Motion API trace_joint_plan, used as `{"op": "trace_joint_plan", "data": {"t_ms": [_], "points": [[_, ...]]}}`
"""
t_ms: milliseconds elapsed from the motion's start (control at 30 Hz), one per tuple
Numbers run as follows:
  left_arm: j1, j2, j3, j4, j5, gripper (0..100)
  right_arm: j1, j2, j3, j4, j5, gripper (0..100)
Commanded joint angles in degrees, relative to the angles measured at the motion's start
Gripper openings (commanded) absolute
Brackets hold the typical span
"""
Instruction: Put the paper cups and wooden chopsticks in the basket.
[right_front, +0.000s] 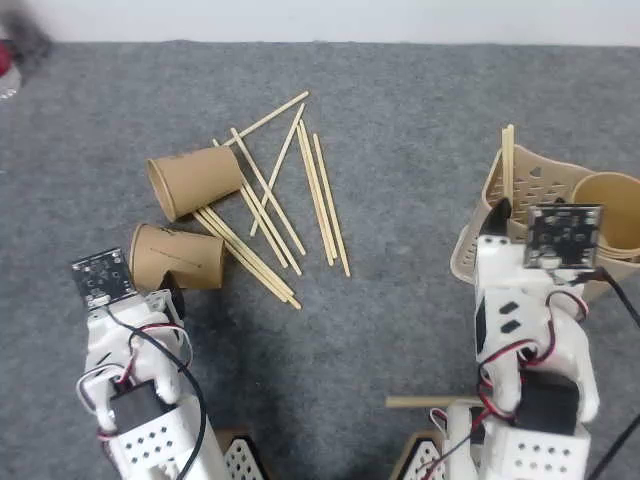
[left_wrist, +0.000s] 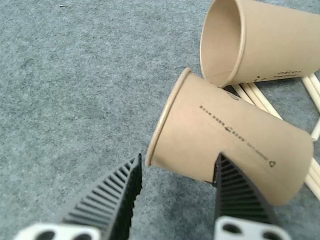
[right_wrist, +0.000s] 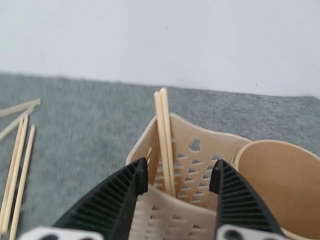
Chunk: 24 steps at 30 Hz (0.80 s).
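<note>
Two brown paper cups lie on their sides on the grey carpet, one (right_front: 195, 182) farther back and one (right_front: 178, 257) nearer the left arm. Loose wooden chopsticks (right_front: 285, 205) are strewn beside them. My left gripper (left_wrist: 178, 161) is open at the nearer cup (left_wrist: 235, 142), whose rim end lies between the fingertips. The beige basket (right_front: 525, 185) stands at the right, holding a third cup (right_front: 612, 208) and a pair of upright chopsticks (right_wrist: 164, 137). My right gripper (right_wrist: 180, 170) hangs open just over the basket's near wall (right_wrist: 200, 150), holding nothing.
One stray chopstick (right_front: 430, 402) lies near the front edge between the two arm bases. A pale wall runs behind the carpet. Bare carpet stretches between the chopstick pile and the basket.
</note>
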Motion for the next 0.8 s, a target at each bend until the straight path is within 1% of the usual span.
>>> {"op": "trace_joint_plan", "data": {"t_ms": [0,67,100,233,367,467,600,700,767], "points": [[-0.44,-0.53,-1.27,0.00,0.26,23,-6.99,2.24,-4.13,9.71,17.32,20.5],[-0.44,-0.53,-0.84,-0.09,0.18,23,-11.38,3.91,-4.13,16.48,26.81,20.5],[-0.44,-0.53,-0.84,-0.09,0.18,23,-13.49,4.70,-4.22,19.65,29.71,20.5],[-0.44,-0.53,-0.75,-0.09,0.18,23,-19.74,9.10,-4.04,30.64,37.98,20.5],[-0.44,-0.53,-0.75,-0.09,0.18,23,-23.25,15.25,-3.87,38.37,46.86,20.5],[-0.44,-0.53,-0.75,-0.18,0.09,23,-27.38,19.74,-3.78,41.98,50.11,20.5],[-0.44,-0.53,-0.57,-1.05,0.09,23,-34.51,24.84,-1.67,43.91,51.60,20.5],[-0.44,-0.53,0.04,-1.76,0.09,23,-38.11,27.74,2.64,39.60,50.81,20.5],[-0.44,-0.53,0.04,-1.76,0.09,23,-38.37,29.23,5.63,35.21,49.76,20.5]]}}
